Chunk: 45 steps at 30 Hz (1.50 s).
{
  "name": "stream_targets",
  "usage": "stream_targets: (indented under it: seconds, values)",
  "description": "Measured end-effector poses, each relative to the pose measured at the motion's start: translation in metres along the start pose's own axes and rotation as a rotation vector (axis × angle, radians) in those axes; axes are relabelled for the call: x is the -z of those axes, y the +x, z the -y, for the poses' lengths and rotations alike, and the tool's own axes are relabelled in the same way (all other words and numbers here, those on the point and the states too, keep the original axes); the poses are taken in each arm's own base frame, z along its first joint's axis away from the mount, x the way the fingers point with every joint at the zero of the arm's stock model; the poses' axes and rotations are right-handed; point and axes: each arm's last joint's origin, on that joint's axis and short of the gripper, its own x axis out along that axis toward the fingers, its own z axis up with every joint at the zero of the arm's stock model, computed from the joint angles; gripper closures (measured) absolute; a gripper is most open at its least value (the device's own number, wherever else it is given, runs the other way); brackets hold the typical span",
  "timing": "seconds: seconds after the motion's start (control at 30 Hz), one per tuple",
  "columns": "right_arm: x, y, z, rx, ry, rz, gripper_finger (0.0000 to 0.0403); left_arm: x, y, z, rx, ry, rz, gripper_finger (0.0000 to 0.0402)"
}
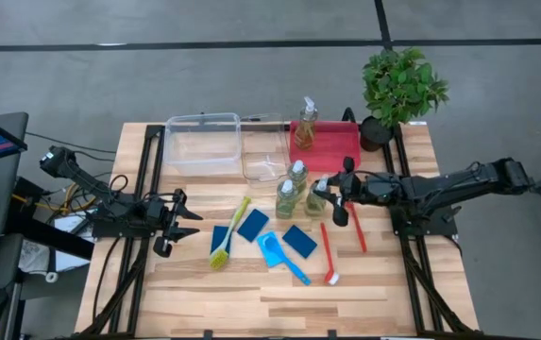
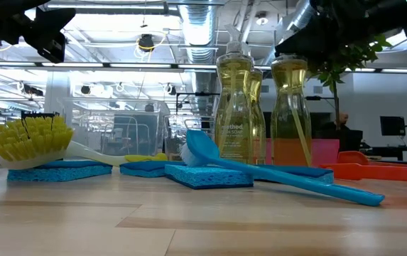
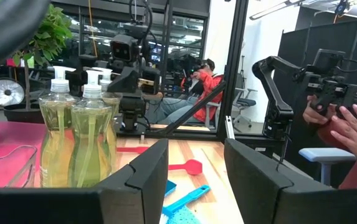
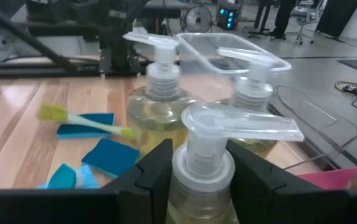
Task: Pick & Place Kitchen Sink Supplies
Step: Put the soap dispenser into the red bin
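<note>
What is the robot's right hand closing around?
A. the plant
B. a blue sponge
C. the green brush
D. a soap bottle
D: the right hand has its two dark fingers on either side of the neck of a soap bottle, just under the pump.

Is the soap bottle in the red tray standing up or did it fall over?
Standing up. From above, the soap bottle in the red tray shows its pump top over its body.

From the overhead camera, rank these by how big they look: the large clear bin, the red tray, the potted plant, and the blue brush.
Largest to smallest:
1. Large clear bin
2. Red tray and potted plant, too alike to rank
3. Blue brush
</note>
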Motion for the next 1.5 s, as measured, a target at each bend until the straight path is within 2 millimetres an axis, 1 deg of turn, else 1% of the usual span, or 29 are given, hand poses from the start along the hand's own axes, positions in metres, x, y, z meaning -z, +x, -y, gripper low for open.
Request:
stream_targets:
  seconds: [0.13, 0.33, 0.6, 0.77, 0.9, 1.07, 1.23, 1.5]
  values:
    - [-0.011, -0.002, -0.002, -0.005, -0.010, -0.031, 0.0297, 0.000, 0.000, 0.000, 0.000, 0.000, 0.000, 0.0243]
    - [-0.032, -0.007, -0.003, -0.001, -0.010, -0.040, 0.0298, 0.000, 0.000, 0.000, 0.000, 0.000, 0.000, 0.0243]
    - [-0.068, -0.019, 0.004, 0.094, -0.014, -0.064, 0.0295, 0.000, 0.000, 0.000, 0.000, 0.000, 0.000, 0.0243]
    - [-0.091, -0.027, 0.008, 0.107, 0.002, -0.032, 0.0297, 0.000, 0.000, 0.000, 0.000, 0.000, 0.000, 0.0243]
    - [-0.105, -0.032, 0.013, 0.136, 0.009, -0.005, 0.0295, 0.000, 0.000, 0.000, 0.000, 0.000, 0.000, 0.0243]
    - [-0.114, -0.035, 0.021, 0.218, -0.012, -0.003, 0.0295, 0.000, 0.000, 0.000, 0.000, 0.000, 0.000, 0.0243]
    - [-0.114, -0.034, 0.032, 0.302, -0.006, -0.011, 0.0293, 0.000, 0.000, 0.000, 0.000, 0.000, 0.000, 0.0243]
    - [-0.112, -0.028, 0.056, 0.469, 0.010, -0.038, 0.0294, 0.000, 0.000, 0.000, 0.000, 0.000, 0.000, 0.0243]
